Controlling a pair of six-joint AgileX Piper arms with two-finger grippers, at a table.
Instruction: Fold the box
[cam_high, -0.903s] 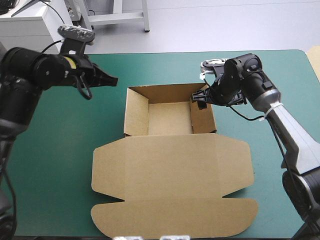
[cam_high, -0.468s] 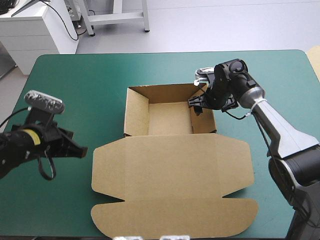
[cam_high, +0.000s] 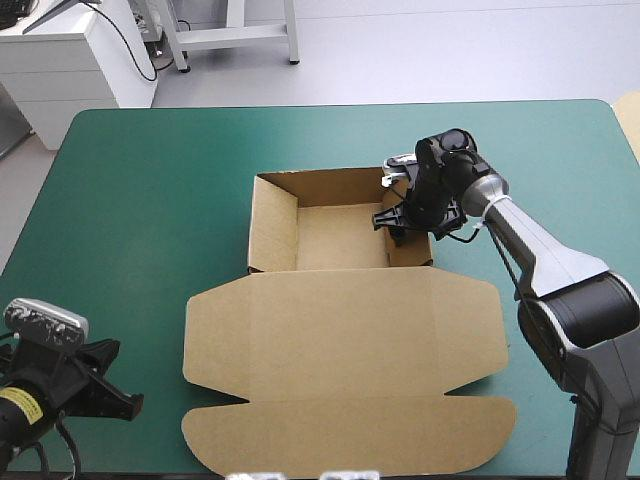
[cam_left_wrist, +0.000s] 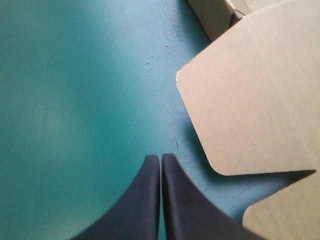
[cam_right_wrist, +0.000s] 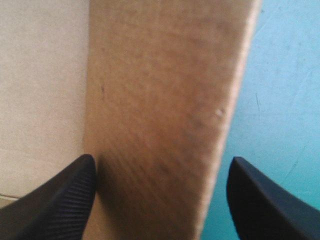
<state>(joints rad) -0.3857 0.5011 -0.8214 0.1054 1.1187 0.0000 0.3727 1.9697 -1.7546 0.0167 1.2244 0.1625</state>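
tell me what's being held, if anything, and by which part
Nothing. The right end effector stands open astride the box's right wall; the left end effector is shut, empty.

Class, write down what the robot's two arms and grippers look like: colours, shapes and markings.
Both arms are black with rounded joints. The right arm has a silver-grey forearm; the left arm carries a yellow marking. The left gripper and right gripper each have two broad black fingers shaped like curved fins, with a ribbed pad on the right one.
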